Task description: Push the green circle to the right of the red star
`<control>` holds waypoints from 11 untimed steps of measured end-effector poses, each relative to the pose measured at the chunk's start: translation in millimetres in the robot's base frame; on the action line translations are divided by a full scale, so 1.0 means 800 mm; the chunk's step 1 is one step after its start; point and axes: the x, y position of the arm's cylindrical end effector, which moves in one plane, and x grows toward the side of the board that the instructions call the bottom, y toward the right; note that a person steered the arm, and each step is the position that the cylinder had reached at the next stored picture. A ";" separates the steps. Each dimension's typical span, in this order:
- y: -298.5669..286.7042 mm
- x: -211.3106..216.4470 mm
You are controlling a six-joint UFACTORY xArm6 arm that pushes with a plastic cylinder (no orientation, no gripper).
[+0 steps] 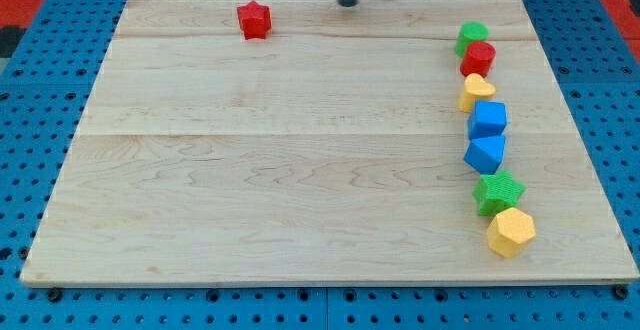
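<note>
The red star lies near the view's top left of the wooden board. The green circle lies at the view's top right, at the top of a column of blocks, touching a red block just below it. My tip is at the board's top edge, between the two: to the right of the red star and well to the left of the green circle, touching neither.
Below the red block the column runs down the right side: a yellow heart, a blue block, a second blue block, a green star and a yellow hexagon. Blue pegboard surrounds the board.
</note>
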 end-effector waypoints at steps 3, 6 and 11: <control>0.249 0.094; -0.022 0.141; -0.123 0.114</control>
